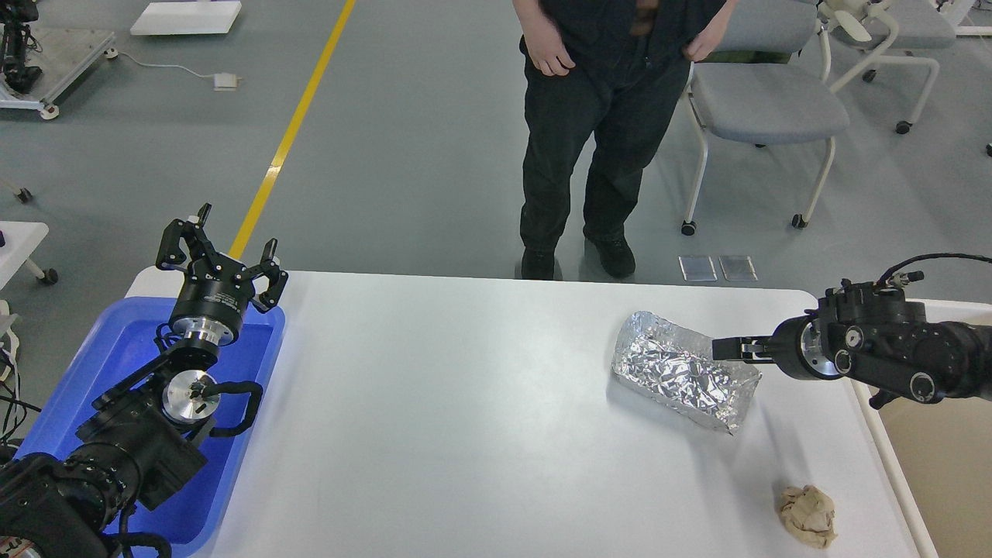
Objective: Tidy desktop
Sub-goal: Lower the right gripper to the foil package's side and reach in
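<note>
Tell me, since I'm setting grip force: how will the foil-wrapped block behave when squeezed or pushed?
The foil-wrapped block is crinkled all over, so its skin probably dents and tears easily. It lies flat and boxy on the desktop, so it would likely slide, not roll. Shiny foil may slip in the right gripper.

white desktop (pixel 465 434): foil-wrapped block (pixel 682 372), crumpled beige paper ball (pixel 807 515).

A white worktop (pixel 465 403) was seen, a crinkled silver foil packet (pixel 686 372), a beige paper wad (pixel 808 515), a blue tray (pixel 116 349), and a yellow floor stripe (pixel 291 132).
</note>
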`<action>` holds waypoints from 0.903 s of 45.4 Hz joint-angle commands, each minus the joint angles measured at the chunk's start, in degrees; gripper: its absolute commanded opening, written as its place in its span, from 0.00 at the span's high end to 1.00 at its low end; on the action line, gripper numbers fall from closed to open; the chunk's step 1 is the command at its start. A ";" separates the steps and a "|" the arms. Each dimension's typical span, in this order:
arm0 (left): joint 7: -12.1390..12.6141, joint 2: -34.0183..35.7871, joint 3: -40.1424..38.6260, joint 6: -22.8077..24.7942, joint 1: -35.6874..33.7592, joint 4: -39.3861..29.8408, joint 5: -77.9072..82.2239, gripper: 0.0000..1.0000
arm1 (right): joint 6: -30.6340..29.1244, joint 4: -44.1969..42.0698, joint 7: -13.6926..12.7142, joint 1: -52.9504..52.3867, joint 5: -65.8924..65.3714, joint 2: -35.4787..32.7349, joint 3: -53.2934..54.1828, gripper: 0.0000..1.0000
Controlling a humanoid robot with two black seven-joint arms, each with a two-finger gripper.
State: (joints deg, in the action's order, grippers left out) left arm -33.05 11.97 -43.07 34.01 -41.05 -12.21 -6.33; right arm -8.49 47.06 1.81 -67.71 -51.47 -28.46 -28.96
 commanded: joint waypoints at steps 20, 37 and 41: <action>0.00 -0.02 0.00 0.00 0.00 -0.01 0.00 0.00 | 4.62 -7.34 0.29 8.47 -0.30 4.29 3.03 0.03; 0.00 -0.02 0.00 0.00 0.00 0.08 0.00 0.00 | 5.85 -8.48 4.60 11.02 -0.83 4.47 2.42 0.14; 0.00 0.07 0.00 -0.08 0.00 0.08 0.00 0.00 | 6.38 -8.31 5.56 11.37 -1.00 4.47 2.59 0.18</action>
State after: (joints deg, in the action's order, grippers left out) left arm -33.05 12.01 -43.07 33.98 -41.04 -12.18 -6.33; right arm -3.10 39.16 4.60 -57.83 -52.05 -24.15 -26.49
